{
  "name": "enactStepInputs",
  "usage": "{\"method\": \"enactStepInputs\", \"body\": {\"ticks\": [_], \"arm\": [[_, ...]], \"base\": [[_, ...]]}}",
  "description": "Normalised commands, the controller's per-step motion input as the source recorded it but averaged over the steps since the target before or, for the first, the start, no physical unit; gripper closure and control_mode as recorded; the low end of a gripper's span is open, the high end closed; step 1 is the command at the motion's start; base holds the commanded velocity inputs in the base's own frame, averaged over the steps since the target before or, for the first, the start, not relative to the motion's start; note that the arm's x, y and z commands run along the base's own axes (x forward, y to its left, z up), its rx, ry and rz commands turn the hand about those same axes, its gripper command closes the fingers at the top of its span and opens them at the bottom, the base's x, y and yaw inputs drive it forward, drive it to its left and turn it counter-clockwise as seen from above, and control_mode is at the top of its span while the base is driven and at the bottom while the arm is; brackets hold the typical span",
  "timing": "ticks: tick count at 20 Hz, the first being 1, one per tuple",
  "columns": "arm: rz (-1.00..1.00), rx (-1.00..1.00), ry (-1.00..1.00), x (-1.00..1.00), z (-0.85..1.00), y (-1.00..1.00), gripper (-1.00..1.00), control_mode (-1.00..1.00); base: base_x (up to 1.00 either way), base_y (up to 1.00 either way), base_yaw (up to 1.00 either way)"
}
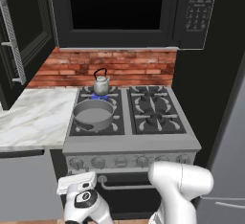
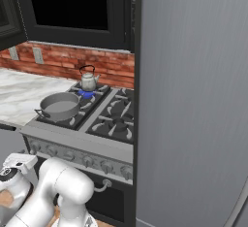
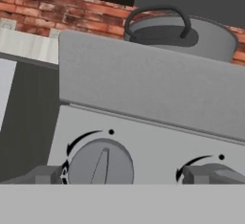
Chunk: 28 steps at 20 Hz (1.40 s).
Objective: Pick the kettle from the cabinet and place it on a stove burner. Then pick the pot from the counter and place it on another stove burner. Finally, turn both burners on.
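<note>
Before the range's front knob (image 3: 99, 163), the spread tool (image 3: 127, 174) faces the pot (image 3: 184, 35) above.

The kettle (image 1: 101, 83) sits behind the pot (image 1: 93, 113) on the stove burners (image 1: 151, 118).

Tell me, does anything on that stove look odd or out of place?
Nothing is spilled or askew. The kettle stands upright on the back-left burner, which shows a blue flame; the pot sits level on the front-left burner, where no flame shows.
</note>
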Motion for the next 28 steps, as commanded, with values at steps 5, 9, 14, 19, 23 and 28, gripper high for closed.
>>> {"method": "enactStepInputs", "body": {"ticks": [5, 9, 14, 19, 23, 28], "arm": [[0.00, 0.00, 0.00, 0.11, 0.00, -0.01, -1.00, -1.00], [0.00, 0.00, 0.00, 0.05, 0.00, 0.00, -1.00, -1.00], [0.00, 0.00, 0.00, 0.01, 0.00, 0.00, -1.00, -1.00], [0.01, 0.00, 0.00, 0.04, 0.00, -0.01, -1.00, -1.00], [0.01, 0.00, 0.00, 0.04, 0.00, -0.01, -1.00, -1.00], [0.01, 0.00, 0.00, 0.07, 0.00, -0.03, -1.00, -1.00]], "base": [[0.00, 0.00, 0.00], [0.00, 0.00, 0.00], [0.00, 0.00, 0.00], [0.00, 0.00, 0.00], [0.00, 0.00, 0.00], [0.00, 0.00, 0.00]]}}
